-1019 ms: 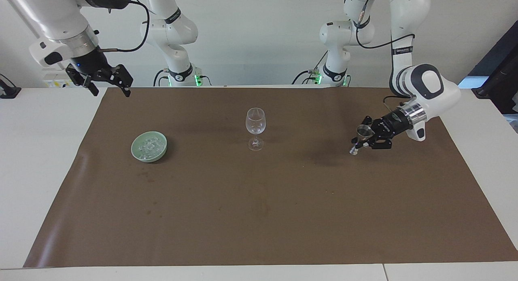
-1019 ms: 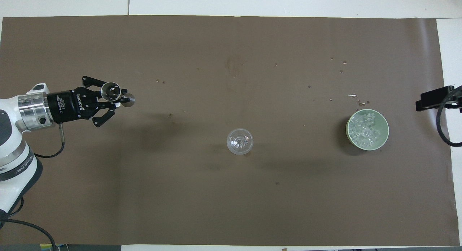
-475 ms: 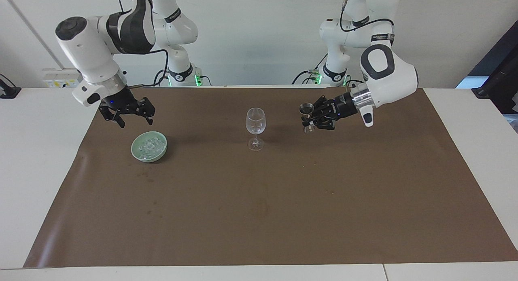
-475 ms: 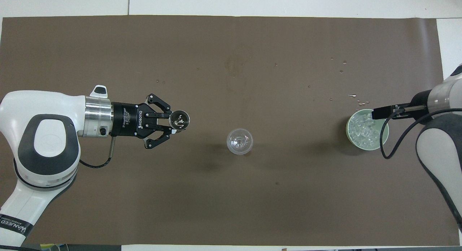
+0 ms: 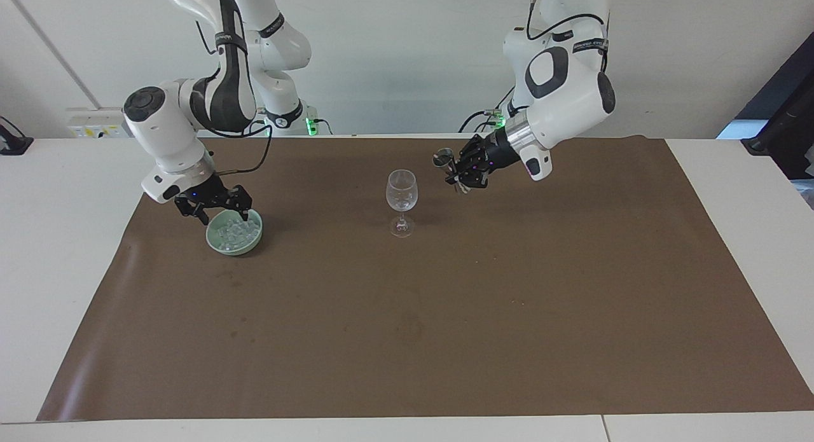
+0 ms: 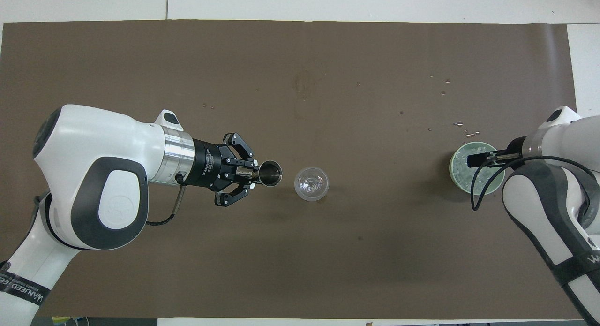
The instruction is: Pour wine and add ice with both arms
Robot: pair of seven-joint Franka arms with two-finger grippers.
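A clear wine glass (image 5: 401, 194) stands upright mid-mat; it also shows in the overhead view (image 6: 311, 183). My left gripper (image 5: 459, 173) (image 6: 247, 172) is shut on a small metal jigger (image 5: 443, 156) (image 6: 270, 172), held in the air just beside the glass bowl toward the left arm's end, tilted with its mouth toward the glass. A green bowl (image 5: 219, 241) (image 6: 487, 191) holds the ice (image 5: 236, 229) (image 6: 464, 169), small clear cubes. My right gripper (image 5: 215, 211) (image 6: 479, 158) is open, low over the bowl with its fingers spread at the rim.
A brown mat (image 5: 445, 315) covers most of the white table. Small drops (image 6: 461, 126) lie on the mat just farther from the robots than the bowl. A black object (image 5: 785, 143) stands off the table at the left arm's end.
My left gripper has carried the jigger from the left arm's end of the mat up beside the glass and tilted it. My right gripper has come down from high above onto the ice bowl.
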